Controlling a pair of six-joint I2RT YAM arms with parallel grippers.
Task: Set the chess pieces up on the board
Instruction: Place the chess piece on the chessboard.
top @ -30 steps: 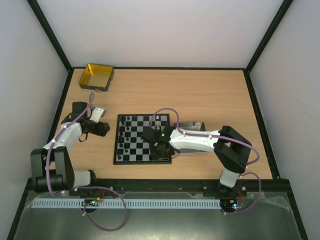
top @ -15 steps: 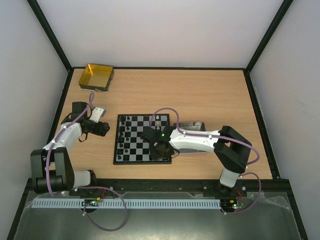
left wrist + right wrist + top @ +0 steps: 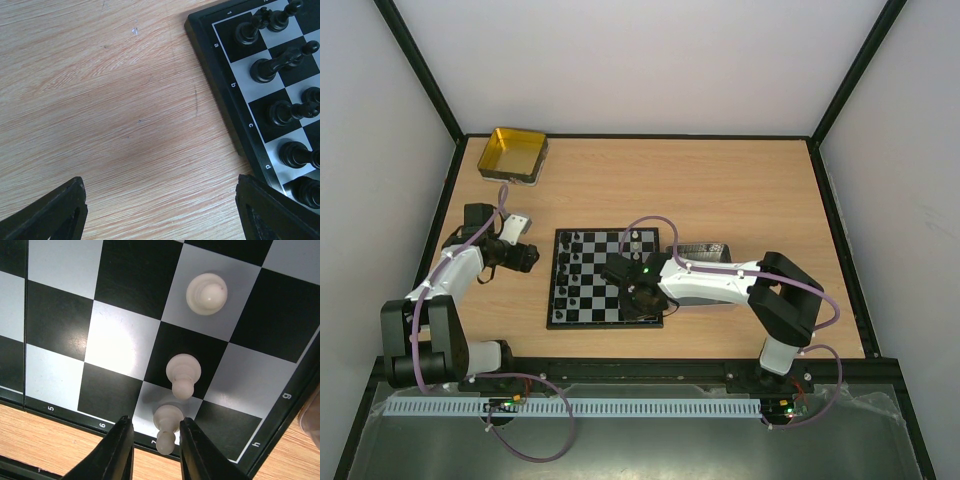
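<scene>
The board (image 3: 552, 280) lies in the middle of the table, with black chess pieces (image 3: 575, 270) along its left columns and white ones (image 3: 636, 238) at its far right. My right gripper (image 3: 642, 297) hangs over the board's near right corner. In the right wrist view its jaws (image 3: 156, 421) stand slightly apart around a white pawn (image 3: 167, 427) that stands on a white edge square. Two more white pawns (image 3: 183, 372) stand beyond it. My left gripper (image 3: 160, 210) is open over bare wood, left of the board's edge (image 3: 220, 80) and its black pieces (image 3: 272, 62).
A yellow square tin (image 3: 513, 153) sits at the far left corner of the table. A silver metal tray (image 3: 705, 250) lies just right of the board, partly hidden behind the right arm.
The right gripper's jaws have spread a little from the white pawn, which now stands on its square. Neither arm has visibly shifted.
</scene>
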